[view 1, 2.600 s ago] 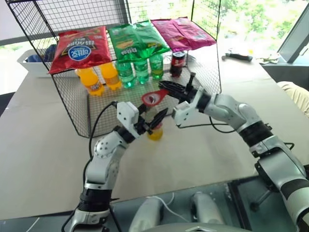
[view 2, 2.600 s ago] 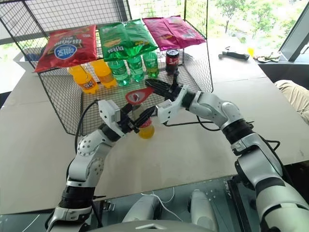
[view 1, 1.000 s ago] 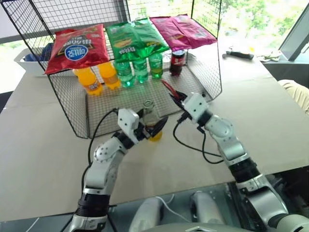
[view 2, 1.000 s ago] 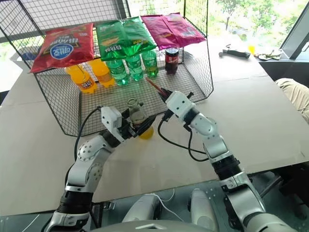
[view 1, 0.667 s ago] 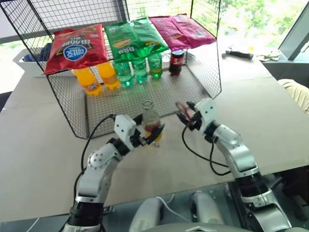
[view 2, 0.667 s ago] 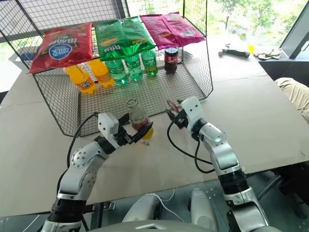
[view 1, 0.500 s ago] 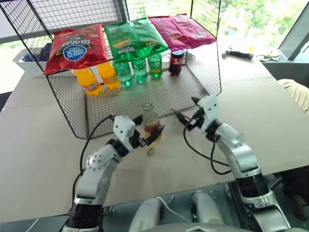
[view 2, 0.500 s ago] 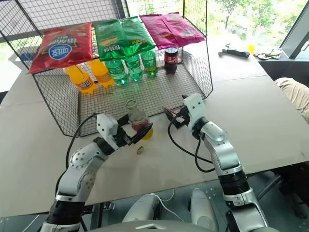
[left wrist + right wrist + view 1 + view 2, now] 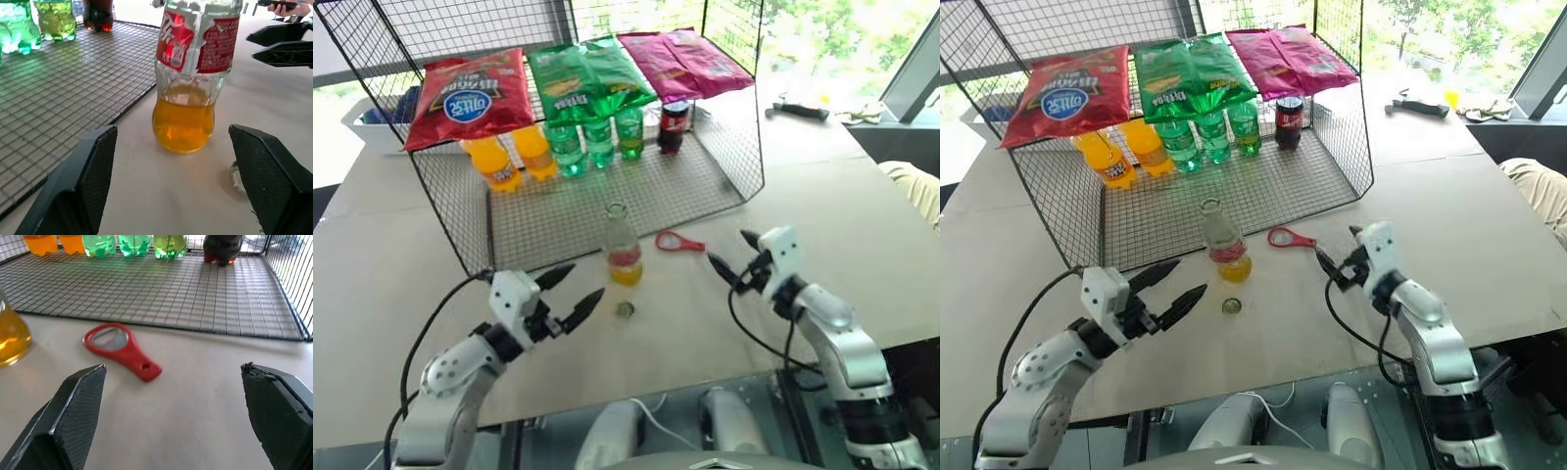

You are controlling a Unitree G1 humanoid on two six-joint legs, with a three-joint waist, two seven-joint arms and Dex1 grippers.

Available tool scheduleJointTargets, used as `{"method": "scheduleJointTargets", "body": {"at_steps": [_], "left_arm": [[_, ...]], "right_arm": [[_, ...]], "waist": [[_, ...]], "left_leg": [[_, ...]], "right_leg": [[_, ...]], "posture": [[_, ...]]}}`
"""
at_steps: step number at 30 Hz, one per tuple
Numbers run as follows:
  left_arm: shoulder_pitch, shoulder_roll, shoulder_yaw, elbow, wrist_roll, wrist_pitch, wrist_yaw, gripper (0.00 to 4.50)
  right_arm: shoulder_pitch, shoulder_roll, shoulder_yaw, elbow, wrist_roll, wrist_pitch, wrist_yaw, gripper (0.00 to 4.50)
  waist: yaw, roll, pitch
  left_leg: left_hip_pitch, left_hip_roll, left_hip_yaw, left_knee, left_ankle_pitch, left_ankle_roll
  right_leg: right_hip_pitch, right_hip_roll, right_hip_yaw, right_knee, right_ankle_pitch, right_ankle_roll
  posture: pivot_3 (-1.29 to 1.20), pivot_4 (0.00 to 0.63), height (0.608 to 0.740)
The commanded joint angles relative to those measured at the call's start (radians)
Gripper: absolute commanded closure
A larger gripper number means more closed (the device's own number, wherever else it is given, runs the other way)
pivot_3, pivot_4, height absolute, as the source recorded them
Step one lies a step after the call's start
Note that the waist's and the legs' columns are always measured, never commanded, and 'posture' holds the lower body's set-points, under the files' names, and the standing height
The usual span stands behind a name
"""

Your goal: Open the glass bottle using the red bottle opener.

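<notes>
Both the left gripper [image 9: 570,291] and right gripper [image 9: 731,257] hover with jaws wide and empty over the table [image 9: 401,284], the small cap [image 9: 626,309] lying before the upright glass bottle [image 9: 622,246], the red bottle opener [image 9: 677,241] flat just beside it.

- A mock shop display set up in a lab or office room.
- Upper left to centre: a black wire rack [image 9: 744,147] holds snack bags [image 9: 470,93] on its top shelf, with orange bottles [image 9: 494,162], green bottles [image 9: 597,137] and a dark can [image 9: 674,125] in a row beneath.
- The rack stands on a plain beige table [image 9: 391,255].
- Upper right: large windows [image 9: 822,39] with trees outside.
</notes>
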Motion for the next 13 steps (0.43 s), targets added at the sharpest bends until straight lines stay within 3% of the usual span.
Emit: {"method": "scheduleJointTargets", "body": {"at_steps": [1,5,13], "left_arm": [[0.053,-0.008,0.057,0.019,0.028,-0.013,0.043,0.74],[0.108,-0.001,0.068,0.078,0.138,-0.073,0.088,0.74],[0.182,-0.023,0.074,0.050,0.150,-0.099,0.109,0.74]], "right_arm": [[0.085,-0.099,-0.033,-0.021,0.037,-0.151,0.175,0.06],[0.121,-0.179,-0.084,0.084,0.060,-0.274,0.290,0.06],[0.134,-0.205,-0.105,0.155,0.081,-0.337,0.362,0.06]], "waist": [[0.000,0.000,0.000],[-0.002,-0.001,0.001],[0.001,-0.003,0.002]], "left_leg": [[0.001,0.000,0.000,0.000,0.000,0.000],[0.003,0.000,0.002,0.000,-0.001,0.002],[0.004,0.002,0.002,0.001,-0.001,0.002]], "right_leg": [[0.001,0.000,0.000,0.000,0.000,0.000],[0.004,0.000,0.000,-0.002,0.000,0.000],[0.006,0.000,0.000,-0.001,0.000,0.000]], "posture": [[0.00,0.150,0.740],[0.00,0.150,0.740],[0.00,0.150,0.740]]}}
